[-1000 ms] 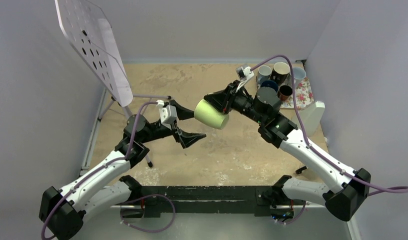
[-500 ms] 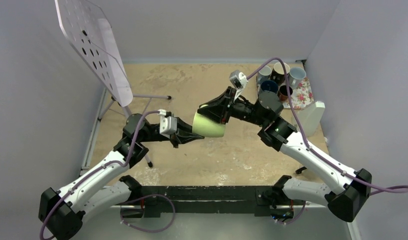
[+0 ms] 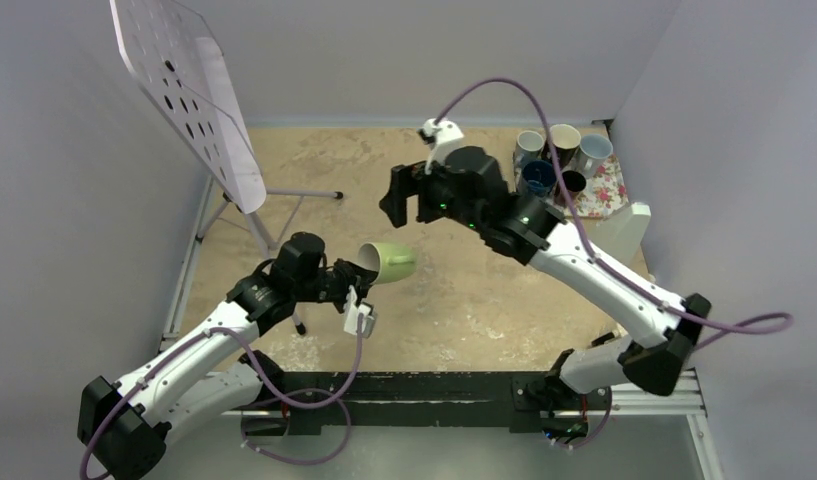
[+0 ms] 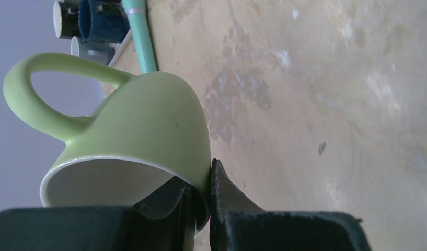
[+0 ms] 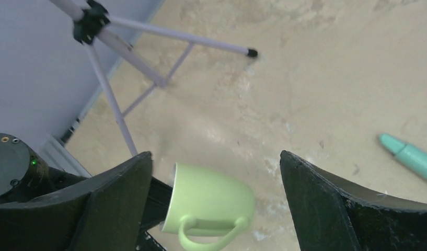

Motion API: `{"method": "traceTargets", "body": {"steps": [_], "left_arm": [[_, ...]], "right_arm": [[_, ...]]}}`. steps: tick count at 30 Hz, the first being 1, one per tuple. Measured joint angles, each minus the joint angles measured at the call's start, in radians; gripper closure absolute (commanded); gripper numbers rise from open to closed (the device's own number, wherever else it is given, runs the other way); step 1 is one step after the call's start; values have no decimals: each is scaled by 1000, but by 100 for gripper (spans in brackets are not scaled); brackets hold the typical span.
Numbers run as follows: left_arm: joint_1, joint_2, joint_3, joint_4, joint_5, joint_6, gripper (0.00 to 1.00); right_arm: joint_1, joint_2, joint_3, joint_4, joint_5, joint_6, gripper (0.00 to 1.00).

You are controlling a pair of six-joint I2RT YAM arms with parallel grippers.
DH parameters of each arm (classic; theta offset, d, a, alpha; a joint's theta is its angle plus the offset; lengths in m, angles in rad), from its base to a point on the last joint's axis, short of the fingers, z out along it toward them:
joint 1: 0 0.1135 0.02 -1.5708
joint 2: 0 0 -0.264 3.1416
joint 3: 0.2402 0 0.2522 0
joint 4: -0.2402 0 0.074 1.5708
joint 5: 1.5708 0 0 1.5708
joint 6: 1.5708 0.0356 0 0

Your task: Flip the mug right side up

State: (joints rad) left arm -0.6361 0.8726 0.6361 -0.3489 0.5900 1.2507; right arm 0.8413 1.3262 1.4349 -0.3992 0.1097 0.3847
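The light green mug (image 3: 387,262) hangs on its side above the table, its mouth facing my left gripper (image 3: 358,274). That gripper is shut on the mug's rim, one finger inside and one outside the wall. In the left wrist view the mug (image 4: 143,120) fills the left half, handle pointing up-left, with the left gripper (image 4: 200,183) pinching the rim. My right gripper (image 3: 402,197) stands open farther back, apart from the mug. In the right wrist view the mug (image 5: 214,198) shows below the right gripper (image 5: 215,156), touching neither finger.
Several mugs stand on a floral tray (image 3: 606,187) at the back right, beside a white box (image 3: 627,232). A tripod (image 3: 274,215) holding a perforated board (image 3: 184,90) stands at the left. A teal tube (image 5: 410,155) lies on the tabletop.
My left gripper shut on the mug's rim and turned with it toward the near side. My right gripper let the mug go and opened wide.
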Motion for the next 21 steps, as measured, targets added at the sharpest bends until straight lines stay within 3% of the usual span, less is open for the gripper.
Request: {"method": "traceTargets", "body": {"steps": [4,7,17,19,21], "left_arm": [[0,0,2,-137,-79,280,100],[0,0,8,-211,-124,417,100],[0,6,30,-268,-164,551,100],[0,7,30,-268,-165,551,100],[0,7,30,-265,-167,550,100]], "right_arm": [[111,194,178,-188,85,-4,27],[176,318,260,-295,132,-8,30],[264,396,277,-433,169,-10,39],[264,426,285,-449,193,-8,49],[264,472,290,-472,221,0,67]]}}
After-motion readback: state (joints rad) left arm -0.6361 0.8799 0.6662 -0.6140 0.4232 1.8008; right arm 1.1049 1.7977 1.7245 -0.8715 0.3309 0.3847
